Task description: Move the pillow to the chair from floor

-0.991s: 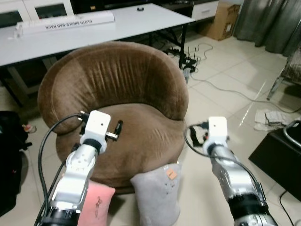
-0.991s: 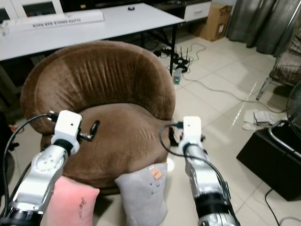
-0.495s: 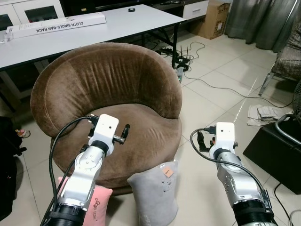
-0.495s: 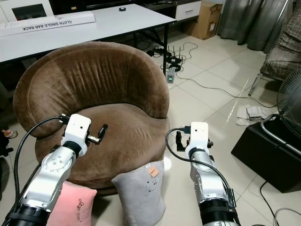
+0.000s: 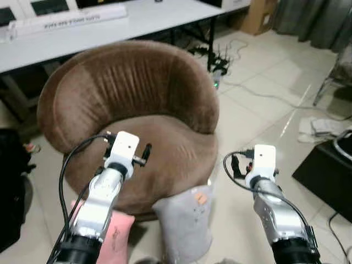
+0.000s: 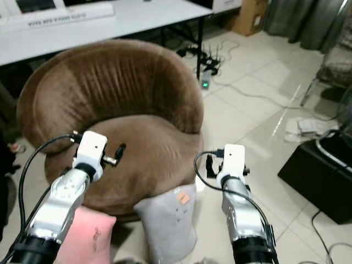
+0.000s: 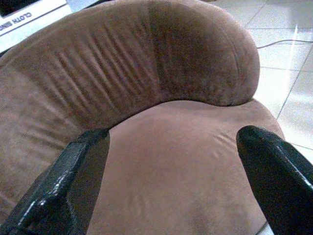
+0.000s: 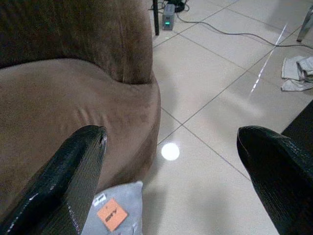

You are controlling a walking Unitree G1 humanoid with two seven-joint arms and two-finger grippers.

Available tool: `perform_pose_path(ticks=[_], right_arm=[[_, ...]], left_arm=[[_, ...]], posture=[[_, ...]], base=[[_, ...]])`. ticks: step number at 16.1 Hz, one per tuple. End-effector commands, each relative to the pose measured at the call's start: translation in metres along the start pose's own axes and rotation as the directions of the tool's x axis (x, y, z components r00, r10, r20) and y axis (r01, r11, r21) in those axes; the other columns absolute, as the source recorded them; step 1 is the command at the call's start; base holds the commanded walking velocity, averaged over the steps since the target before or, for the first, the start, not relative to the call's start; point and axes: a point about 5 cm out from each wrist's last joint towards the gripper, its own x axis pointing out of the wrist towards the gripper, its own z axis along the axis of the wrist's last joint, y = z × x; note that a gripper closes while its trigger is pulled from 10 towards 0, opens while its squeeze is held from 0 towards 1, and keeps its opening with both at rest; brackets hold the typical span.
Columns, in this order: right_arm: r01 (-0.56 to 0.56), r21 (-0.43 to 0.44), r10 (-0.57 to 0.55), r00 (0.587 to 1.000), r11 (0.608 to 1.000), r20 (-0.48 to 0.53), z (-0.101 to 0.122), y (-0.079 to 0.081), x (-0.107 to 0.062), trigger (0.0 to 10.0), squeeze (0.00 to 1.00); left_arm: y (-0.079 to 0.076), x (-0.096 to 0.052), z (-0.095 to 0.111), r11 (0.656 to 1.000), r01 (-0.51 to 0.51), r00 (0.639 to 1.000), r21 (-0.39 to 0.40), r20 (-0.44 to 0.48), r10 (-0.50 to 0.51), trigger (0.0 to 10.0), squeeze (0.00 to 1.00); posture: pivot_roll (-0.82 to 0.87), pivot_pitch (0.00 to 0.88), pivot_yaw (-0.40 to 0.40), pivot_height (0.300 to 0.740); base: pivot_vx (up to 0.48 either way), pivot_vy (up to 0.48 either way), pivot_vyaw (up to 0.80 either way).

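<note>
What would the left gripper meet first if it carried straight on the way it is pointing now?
Most likely the brown chair. The left gripper is open and points along its fingers at the seat cushion, with the backrest rising behind it. Nothing lies between, though how far off the cushion is cannot be judged.

A white table (image 5: 137, 25) bears a long box (image 5: 66, 21); cables (image 5: 264, 93) cross the tiles.

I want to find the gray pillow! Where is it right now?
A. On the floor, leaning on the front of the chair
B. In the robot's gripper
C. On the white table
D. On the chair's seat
A: the gray pillow stands on the floor against the front of the brown chair, next to a pink pillow, and both open grippers hold nothing.
</note>
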Motion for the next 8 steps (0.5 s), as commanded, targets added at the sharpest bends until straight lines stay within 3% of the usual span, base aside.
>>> perform_pose_path(ticks=[1,8], right_arm=[[0.004,0.003,-0.004,1.000,1.000,0.014,0.0060,-0.0001,0.0007,10.0,0.00],[-0.009,-0.020,0.009,1.000,1.000,0.018,0.0077,0.0008,0.0011,10.0,0.00]], left_arm=[[0.0038,-0.0007,-0.0017,1.000,-0.021,1.000,0.018,-0.002,0.021,10.0,0.00],[0.0010,-0.0032,-0.0033,1.000,-0.022,1.000,0.005,0.000,0.022,10.0,0.00]], posture=[[0.03,0.000,0.063,0.673],[0.04,0.000,0.051,0.673]], base=[[0.000,0.000,0.00],[0.000,0.000,0.00]])
